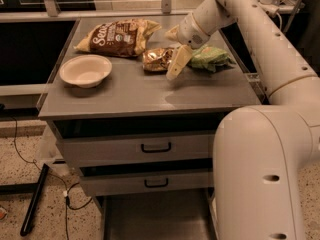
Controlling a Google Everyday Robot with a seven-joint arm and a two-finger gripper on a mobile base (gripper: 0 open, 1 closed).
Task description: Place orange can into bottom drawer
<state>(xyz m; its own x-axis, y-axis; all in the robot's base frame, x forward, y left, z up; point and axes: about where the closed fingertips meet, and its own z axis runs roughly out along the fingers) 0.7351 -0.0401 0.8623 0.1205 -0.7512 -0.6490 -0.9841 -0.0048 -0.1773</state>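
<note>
Countertop (125, 91): orange can (156, 59) beside pincer (176, 59).

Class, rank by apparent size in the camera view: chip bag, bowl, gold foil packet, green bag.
1. Chip bag
2. Bowl
3. Green bag and gold foil packet, unranked: the hand, low between them, hides part of each.

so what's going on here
A robot arm reaches over the cabinet top, its gripper right beside the orange can, which lies between a large chip bag and a green bag. The can is not lifted yet. The bottom drawer stands open below. A bowl sits further left.
</note>
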